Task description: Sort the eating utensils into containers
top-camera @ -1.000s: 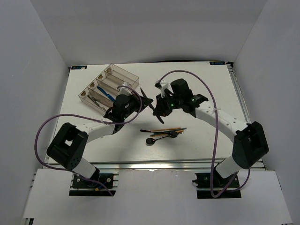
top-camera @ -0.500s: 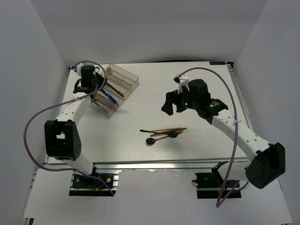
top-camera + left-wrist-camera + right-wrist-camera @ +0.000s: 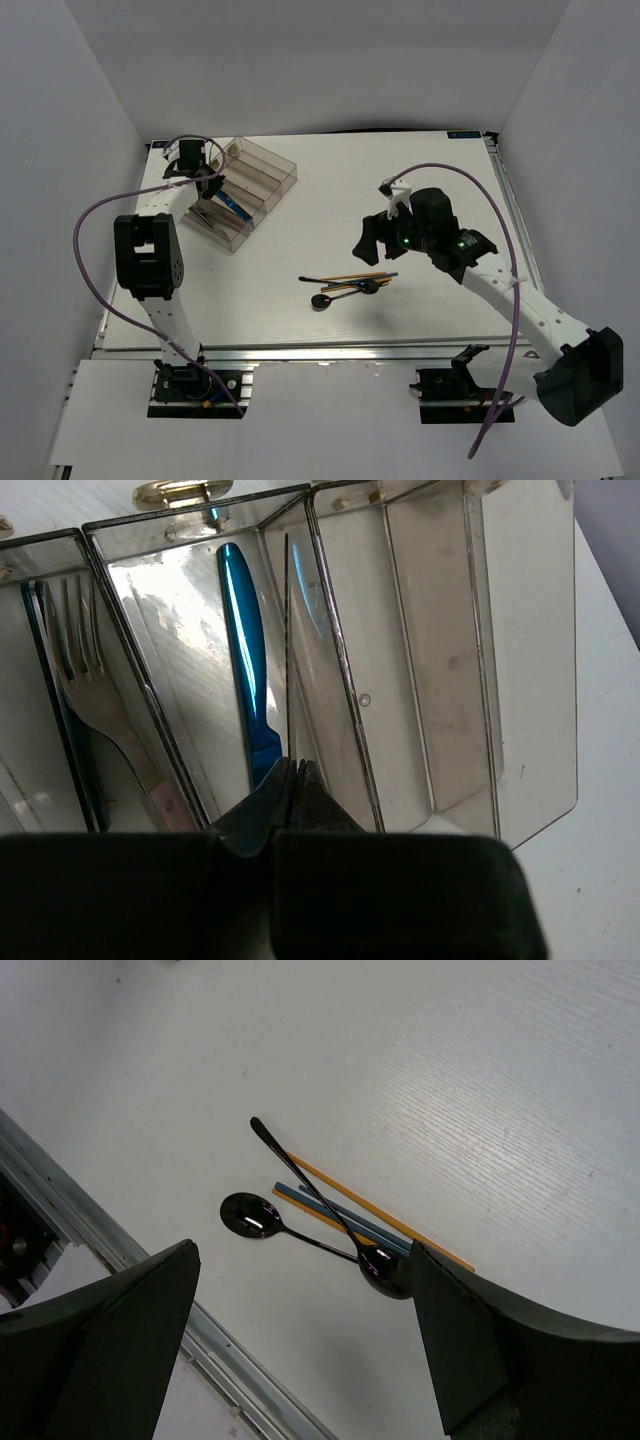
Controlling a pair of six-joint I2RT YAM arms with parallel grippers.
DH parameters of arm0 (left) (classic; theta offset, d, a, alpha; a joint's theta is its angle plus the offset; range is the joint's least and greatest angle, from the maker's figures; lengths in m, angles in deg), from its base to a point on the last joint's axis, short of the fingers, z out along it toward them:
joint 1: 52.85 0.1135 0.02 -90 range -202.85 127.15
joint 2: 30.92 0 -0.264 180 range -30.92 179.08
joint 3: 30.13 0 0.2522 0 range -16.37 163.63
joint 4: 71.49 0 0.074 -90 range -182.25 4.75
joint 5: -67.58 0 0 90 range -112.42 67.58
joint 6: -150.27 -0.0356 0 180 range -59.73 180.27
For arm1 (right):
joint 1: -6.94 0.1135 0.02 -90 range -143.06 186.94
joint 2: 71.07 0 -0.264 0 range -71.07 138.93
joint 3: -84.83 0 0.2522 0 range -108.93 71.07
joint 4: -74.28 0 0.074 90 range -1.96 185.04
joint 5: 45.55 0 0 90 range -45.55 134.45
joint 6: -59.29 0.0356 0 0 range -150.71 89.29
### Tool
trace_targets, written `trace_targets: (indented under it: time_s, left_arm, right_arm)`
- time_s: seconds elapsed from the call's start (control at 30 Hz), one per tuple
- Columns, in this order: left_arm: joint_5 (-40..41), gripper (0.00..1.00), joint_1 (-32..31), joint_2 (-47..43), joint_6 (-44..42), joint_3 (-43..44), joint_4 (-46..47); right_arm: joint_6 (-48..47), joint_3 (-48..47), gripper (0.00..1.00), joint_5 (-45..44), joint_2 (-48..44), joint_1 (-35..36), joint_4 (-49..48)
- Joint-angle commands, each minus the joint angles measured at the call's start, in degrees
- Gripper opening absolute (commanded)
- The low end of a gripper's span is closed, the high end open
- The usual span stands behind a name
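Observation:
The clear four-compartment tray stands at the back left. My left gripper hangs over it, its jaws pressed together on a thin dark chopstick that runs along the divider beside a blue knife. A fork lies in the compartment to the knife's left. My right gripper stands wide open above two black spoons and crossed orange and blue-grey chopsticks lying on the table.
A metal rail runs along the table's near edge close to the spoons. White walls enclose the table on three sides. Purple cables loop beside both arms. Two tray compartments on the right hold nothing.
The left arm swung from the table's middle back to the tray with the dark chopstick. The right gripper opened and drew away to the right, over the spoons.

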Motion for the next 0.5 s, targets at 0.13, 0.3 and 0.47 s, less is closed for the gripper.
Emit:
trace_targets:
  time_s: [0.13,0.3,0.47]
  left_arm:
    - [-1.31,0.26,-0.32,-1.18,1.7,-1.43,3.77]
    - [-1.93,0.67,-0.32,-3.29,2.4,-3.37,5.54]
    - [-1.84,0.76,-0.32,-7.93,-0.31,-0.91,3.43]
  right_arm:
    - [-0.84,-0.87,0.89,-0.97,-3.88,-0.19,1.15]
    - [1.08,-0.7,0.89,-5.0,-4.05,-0.19,0.02]
    - [5.21,-0.35,0.89,-6.24,-4.93,-0.19,-1.74]
